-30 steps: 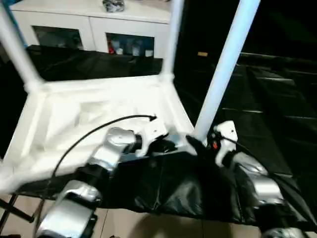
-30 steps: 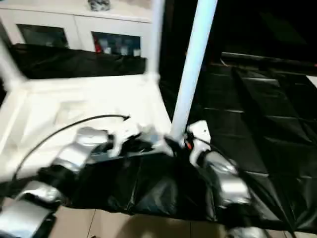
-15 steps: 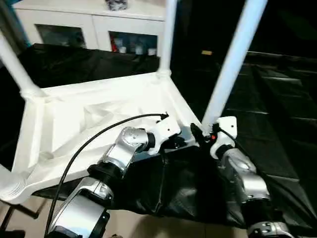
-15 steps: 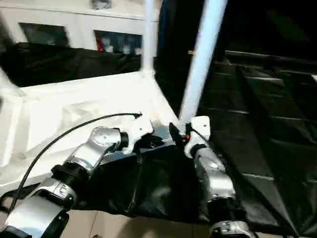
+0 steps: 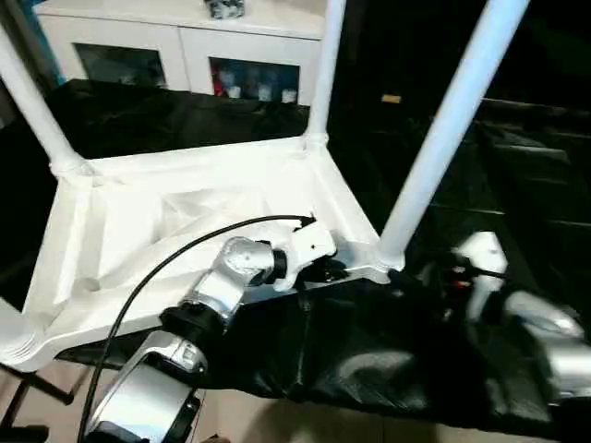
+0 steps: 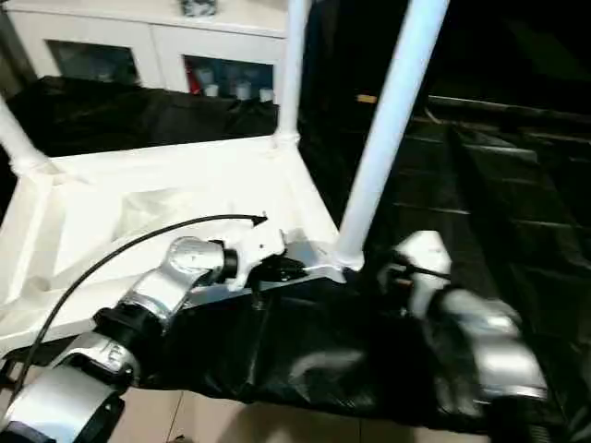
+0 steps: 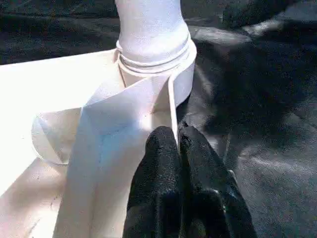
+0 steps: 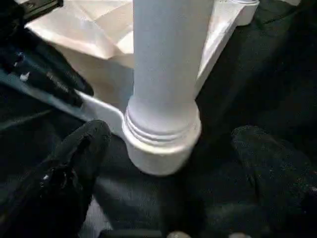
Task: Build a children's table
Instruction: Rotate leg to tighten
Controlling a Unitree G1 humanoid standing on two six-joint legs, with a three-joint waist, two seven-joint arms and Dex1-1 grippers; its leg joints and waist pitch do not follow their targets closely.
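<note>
The left gripper (image 7: 177, 141) pinches the near rim of the upturned table top (image 5: 138, 231), beside the corner leg (image 5: 443, 129). The right gripper (image 8: 171, 163) stands wide open, its fingers (image 8: 79, 148) either side of that leg's collar. Behind the top stands a white cabinet (image 5: 175, 37).

A white cabinet (image 5: 185, 41) with glass doors stood against the far side, small coloured things dim behind the panes; black sheeting (image 5: 517, 185) covered the work surface, creased and shiny; pale tiled floor (image 5: 249, 415) showed below its near edge.
</note>
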